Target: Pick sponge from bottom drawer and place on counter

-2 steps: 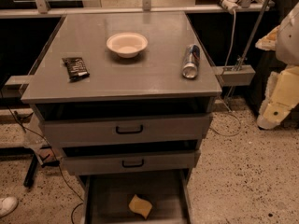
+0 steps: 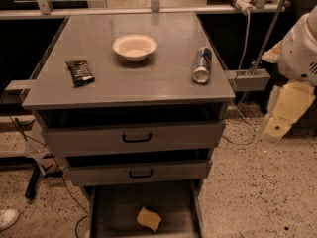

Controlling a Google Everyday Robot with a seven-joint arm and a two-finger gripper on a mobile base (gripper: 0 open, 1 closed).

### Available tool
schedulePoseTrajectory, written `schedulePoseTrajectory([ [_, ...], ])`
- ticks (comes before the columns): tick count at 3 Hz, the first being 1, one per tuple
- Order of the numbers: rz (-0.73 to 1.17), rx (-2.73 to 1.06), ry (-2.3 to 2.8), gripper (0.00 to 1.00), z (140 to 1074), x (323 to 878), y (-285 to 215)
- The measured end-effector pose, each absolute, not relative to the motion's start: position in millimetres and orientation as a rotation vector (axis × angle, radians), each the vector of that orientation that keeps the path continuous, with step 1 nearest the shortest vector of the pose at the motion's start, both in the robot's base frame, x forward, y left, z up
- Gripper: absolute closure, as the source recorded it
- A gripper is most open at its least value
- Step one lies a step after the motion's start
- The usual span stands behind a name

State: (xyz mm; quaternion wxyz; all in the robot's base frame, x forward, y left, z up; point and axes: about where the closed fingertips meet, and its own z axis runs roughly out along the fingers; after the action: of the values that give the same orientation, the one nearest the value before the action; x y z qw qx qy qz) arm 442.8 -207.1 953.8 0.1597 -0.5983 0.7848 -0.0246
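Observation:
The yellow-tan sponge (image 2: 148, 218) lies on the floor of the open bottom drawer (image 2: 119, 212), near its front middle. The grey counter (image 2: 148, 78) is the top of the cabinet above it. My arm hangs at the right edge of the view, beside the cabinet. Its white upper part (image 2: 302, 53) is above the level of the counter. The cream gripper (image 2: 277, 125) hangs below it, still higher than the counter. It is well to the right of the sponge and above it, and it holds nothing that I can see.
On the counter stand a white bowl (image 2: 134, 47), a dark snack packet (image 2: 79, 72) at the left and a can (image 2: 202, 65) lying on its side at the right. The two upper drawers (image 2: 136, 138) stand slightly open. Cables and a shoe (image 2: 7, 218) lie on the floor at the left.

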Motion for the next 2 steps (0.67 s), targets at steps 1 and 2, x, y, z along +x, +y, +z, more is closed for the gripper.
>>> schedulePoseTrajectory([
  [1, 0.016, -1.731, 2.290, 0.00, 915.7, 429.6, -199.8],
  [2, 0.016, -1.731, 2.290, 0.00, 915.6, 429.5, -199.8],
])
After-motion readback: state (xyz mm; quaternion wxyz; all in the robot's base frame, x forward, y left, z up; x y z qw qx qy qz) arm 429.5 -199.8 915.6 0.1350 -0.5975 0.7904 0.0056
